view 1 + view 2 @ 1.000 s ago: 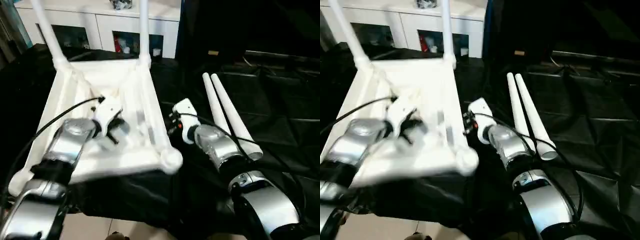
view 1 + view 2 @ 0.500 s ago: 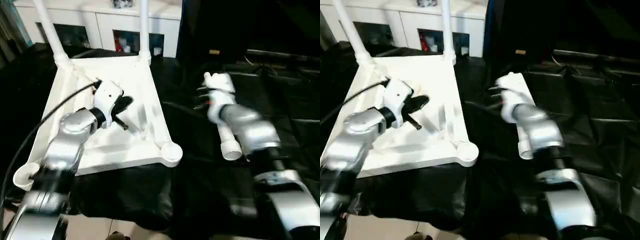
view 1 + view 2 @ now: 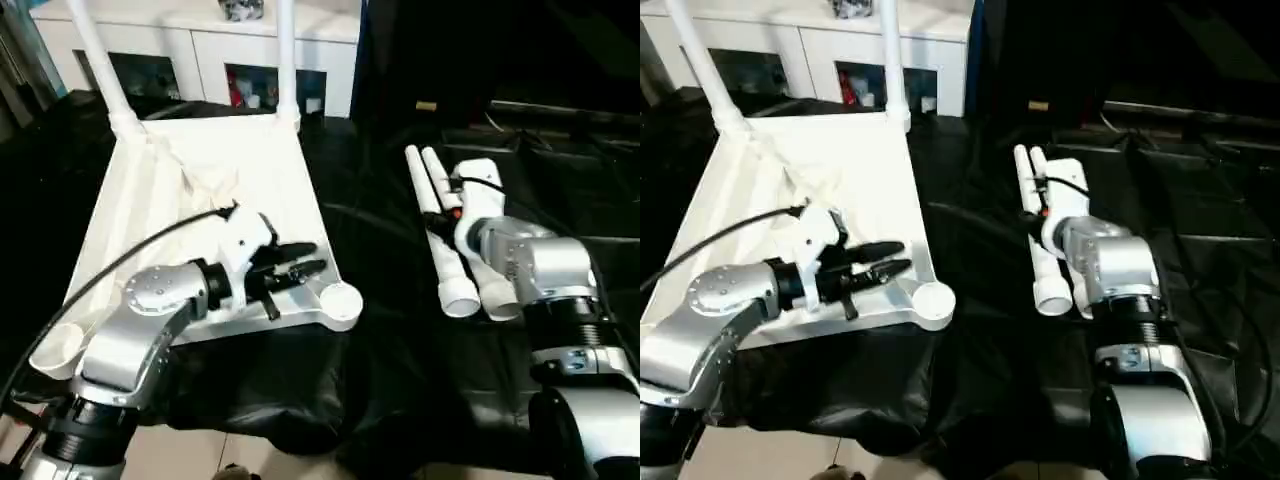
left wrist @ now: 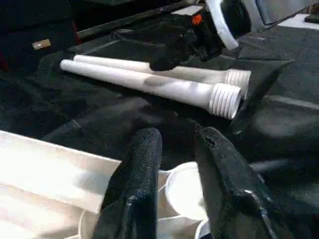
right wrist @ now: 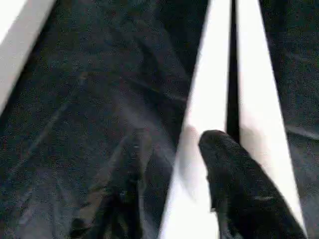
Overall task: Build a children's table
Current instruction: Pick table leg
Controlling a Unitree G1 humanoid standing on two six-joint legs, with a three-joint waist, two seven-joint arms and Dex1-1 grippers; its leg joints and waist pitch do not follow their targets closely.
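White plastic tabletop (image 3: pixel 200 190) lies upside down with two legs already standing, left gripper (image 3: pixel 305 268) hovering slightly parted above its empty corner socket (image 3: pixel 343 298), while right gripper (image 5: pixel 174 164), jaws apart, straddles a loose leg (image 3: pixel 440 235) for pickup.

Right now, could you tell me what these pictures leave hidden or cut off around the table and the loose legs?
- Two fitted legs: head views, tops cut off by the picture's upper edge.
- Tabletop: head views, near part hidden by the left gripper and its forearm.
- Loose legs: left wrist view, partly hidden by the right gripper; right wrist view, both ends run beyond the edges.
- Cabinet: contents too small to identify.
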